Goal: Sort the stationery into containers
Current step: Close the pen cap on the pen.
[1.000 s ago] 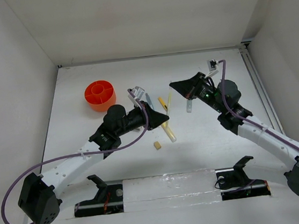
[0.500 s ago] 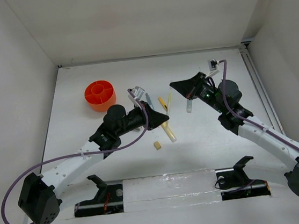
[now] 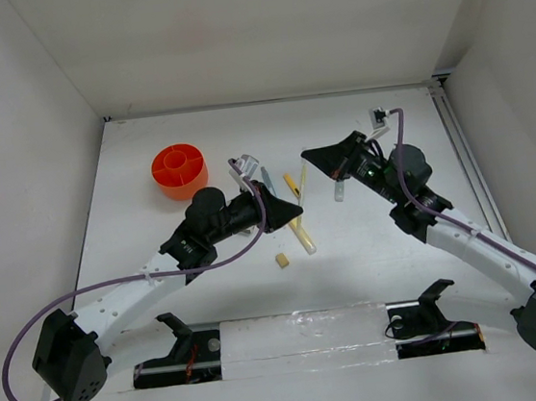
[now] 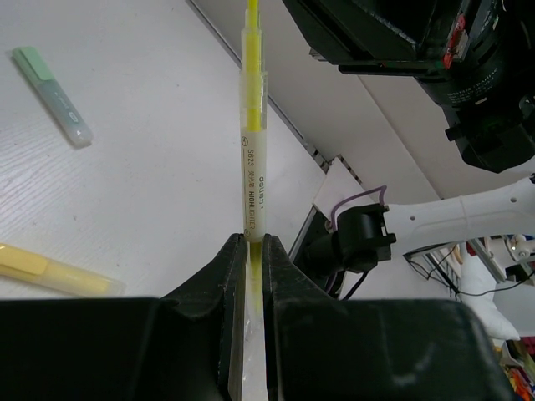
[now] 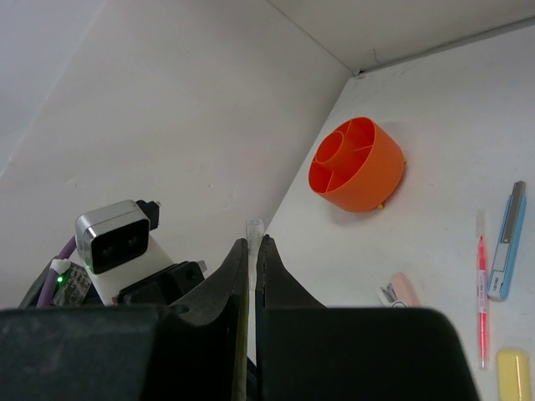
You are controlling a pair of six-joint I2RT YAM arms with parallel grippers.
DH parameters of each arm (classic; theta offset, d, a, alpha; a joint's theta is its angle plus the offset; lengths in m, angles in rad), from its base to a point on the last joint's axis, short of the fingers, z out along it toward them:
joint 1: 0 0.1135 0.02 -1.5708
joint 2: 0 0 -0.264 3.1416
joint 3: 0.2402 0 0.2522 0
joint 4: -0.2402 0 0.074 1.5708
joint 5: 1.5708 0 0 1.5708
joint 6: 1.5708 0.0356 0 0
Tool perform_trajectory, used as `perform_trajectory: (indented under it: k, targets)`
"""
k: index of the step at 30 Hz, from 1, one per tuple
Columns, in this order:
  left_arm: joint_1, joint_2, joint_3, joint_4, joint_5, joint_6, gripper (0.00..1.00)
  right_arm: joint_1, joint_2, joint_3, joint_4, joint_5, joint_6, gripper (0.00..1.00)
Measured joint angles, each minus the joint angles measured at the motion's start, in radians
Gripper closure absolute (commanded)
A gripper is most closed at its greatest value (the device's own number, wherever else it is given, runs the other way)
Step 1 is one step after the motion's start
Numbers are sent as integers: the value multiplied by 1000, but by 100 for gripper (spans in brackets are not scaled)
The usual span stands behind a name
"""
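My left gripper (image 4: 249, 239) is shut on a yellow highlighter (image 4: 252, 159) that sticks straight out past its fingertips, above the table. In the top view the left gripper (image 3: 296, 212) is mid-table, right of the orange divided cup (image 3: 179, 170). My right gripper (image 5: 253, 241) is shut on the other end of the same highlighter, whose tip (image 5: 253, 226) pokes out between the fingertips. In the top view the right gripper (image 3: 307, 154) is held high, facing the cup (image 5: 358, 164). A pink-red pen (image 5: 481, 284), a grey-blue utility knife and a pink-grey block (image 5: 401, 289) lie on the table.
A pale yellow marker (image 4: 50, 271) and a green-capped pale pen (image 4: 52, 96) lie on the table near the left gripper. A tan cube eraser (image 3: 281, 260) sits in front of it. Yellow pens (image 3: 291, 184) lie between the arms. White walls enclose three sides.
The right gripper has shifted slightly to the left. The left arm and its highlighter have not moved.
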Motion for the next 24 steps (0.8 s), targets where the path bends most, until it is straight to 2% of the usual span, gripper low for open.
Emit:
perform_trajectory:
  k: [24]
  targets:
    - [0, -30, 0, -16, -63, 0, 100, 47, 0, -11, -8, 58, -47, 100]
